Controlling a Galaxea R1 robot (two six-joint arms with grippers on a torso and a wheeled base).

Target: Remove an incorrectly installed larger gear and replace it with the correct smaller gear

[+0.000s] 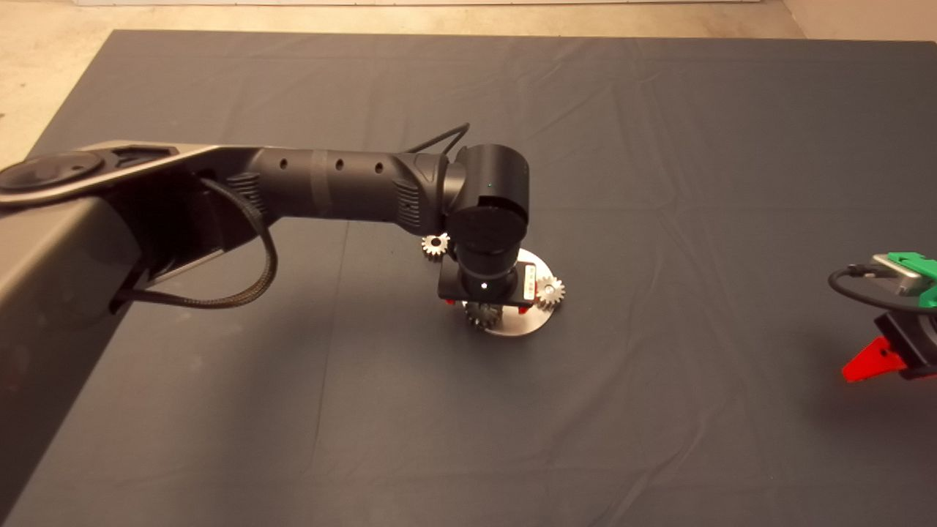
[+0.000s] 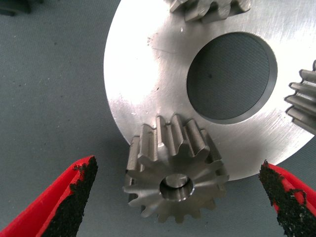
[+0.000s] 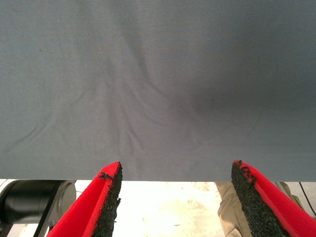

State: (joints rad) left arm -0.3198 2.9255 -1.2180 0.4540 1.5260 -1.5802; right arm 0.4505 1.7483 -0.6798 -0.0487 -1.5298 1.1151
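Left claw [image 2: 177, 202] hung wide open straight above the larger gear [image 2: 175, 170], which sat at the disc plate's [image 2: 148, 64] rim, centred between both pads; right claw [image 1: 875, 362] parked open, well apart.

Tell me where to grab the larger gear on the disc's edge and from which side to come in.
Grip the larger gear across its toothed rim, from straight above. It lies flat with its bore up, partly overhanging the metal disc, so only its flanks offer opposing faces. The left gripper already hangs over it, fingers open on either side, not touching. Closing there looks best.
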